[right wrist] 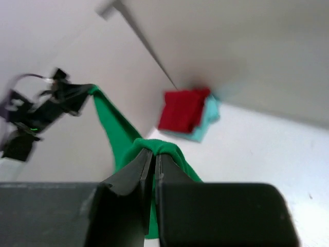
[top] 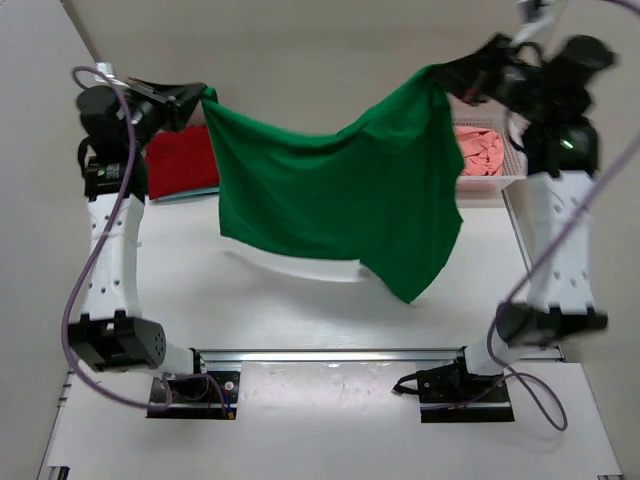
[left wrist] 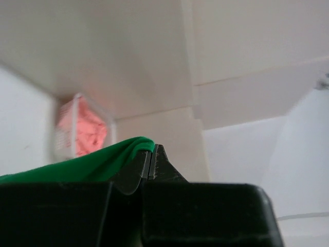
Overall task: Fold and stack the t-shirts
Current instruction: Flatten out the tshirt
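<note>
Top view: green t-shirt (top: 340, 190) is up off the table (top: 200, 290) and closest to the lens, slung between both arms. The left gripper (top: 200, 97) at 10 o'clock is clamped on one corner and the right gripper (top: 445, 75) at 1 o'clock is clamped on the other. The cloth sags in the middle, and the lowest corner hangs toward 5 o'clock, so it's not level. The dark red t-shirt (top: 182, 160) sits folded at 9 o'clock behind the left edge of the green one, with the pale turquoise t-shirt (top: 172, 197) showing as a sliver under it. The salmon pink t-shirt (top: 480, 148) is crumpled in the white basket (top: 490, 180) at 2 o'clock. Left wrist view: jaws are pinched together on a thin fold of green, and the cloth runs off toward 8 o'clock. The basket is blurred at 9 o'clock. Right wrist view: same picture, jaws closed on a small bunch of green at centre. The red-on-turquoise stack is at 1 o'clock, and the other gripper is at 10 o'clock with the shirt strung across. Risks: both bites look shallow, so more tension between the arms could pull a corner out. The uneven hang means the low corner would likely touch down first and bunch the fold. The left edge hangs close to the stack, so a swing that way could drag it.
</note>
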